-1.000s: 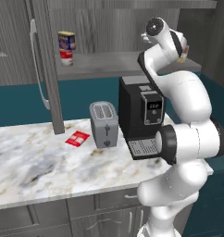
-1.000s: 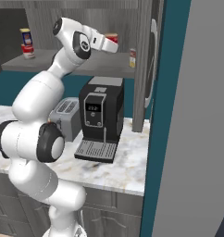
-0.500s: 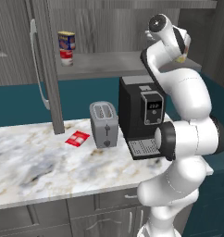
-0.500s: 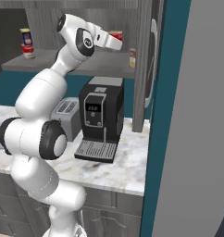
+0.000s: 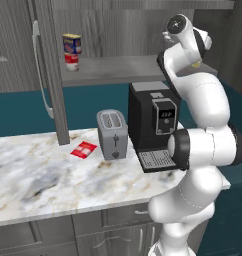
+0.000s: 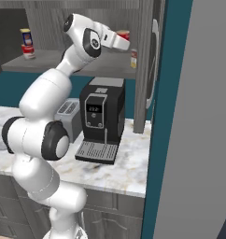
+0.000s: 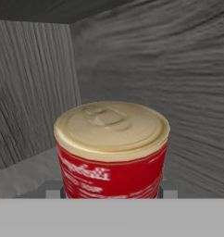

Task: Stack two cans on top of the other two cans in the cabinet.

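Cans point(image 5: 71, 51) already stacked sit upper left; our hand point(image 6: 125, 38), upper centre inside the cabinet point(image 6: 94, 66), grips the red can point(image 7: 112, 152), so we should carry it over the can at the shelf's right end and lower it on.

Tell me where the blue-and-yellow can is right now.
In the left base view, the blue can stands stacked on a red can at the left end of the cabinet shelf, beside the open door's handle.

arm raised high, hand point(image 6: 125, 41) closed on red can point(image 7: 111, 148)
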Controlling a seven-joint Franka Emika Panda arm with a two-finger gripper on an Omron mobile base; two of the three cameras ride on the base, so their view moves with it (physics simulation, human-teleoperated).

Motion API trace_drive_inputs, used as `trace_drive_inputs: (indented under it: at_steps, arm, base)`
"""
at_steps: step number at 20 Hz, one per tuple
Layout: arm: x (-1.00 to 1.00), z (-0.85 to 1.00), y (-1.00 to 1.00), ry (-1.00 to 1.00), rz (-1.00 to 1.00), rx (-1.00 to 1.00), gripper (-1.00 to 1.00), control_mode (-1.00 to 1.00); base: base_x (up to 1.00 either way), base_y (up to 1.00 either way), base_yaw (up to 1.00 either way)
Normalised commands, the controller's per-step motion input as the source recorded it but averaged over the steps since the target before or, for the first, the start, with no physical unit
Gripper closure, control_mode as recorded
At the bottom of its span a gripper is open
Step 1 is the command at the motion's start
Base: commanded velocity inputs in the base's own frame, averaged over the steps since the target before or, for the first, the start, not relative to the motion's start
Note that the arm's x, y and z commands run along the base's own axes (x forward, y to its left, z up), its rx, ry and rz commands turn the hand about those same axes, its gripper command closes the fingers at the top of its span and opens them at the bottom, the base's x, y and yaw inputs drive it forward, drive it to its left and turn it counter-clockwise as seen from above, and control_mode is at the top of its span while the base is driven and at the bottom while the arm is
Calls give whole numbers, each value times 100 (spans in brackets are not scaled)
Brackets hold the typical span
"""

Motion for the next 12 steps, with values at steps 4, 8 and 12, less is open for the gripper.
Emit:
trace_drive_inputs:
  at_steps: [4, 8, 12]
  arm:
    - [7, 2, -9, 0, 0, 0, 100, -100]
    - [1, 5, -5, 0, 0, 0, 100, -100]
    - [0, 8, -4, 0, 0, 0, 100, -100]
  base:
    - [0, 0, 0]
    - [0, 0, 0]
    - [0, 0, 0]
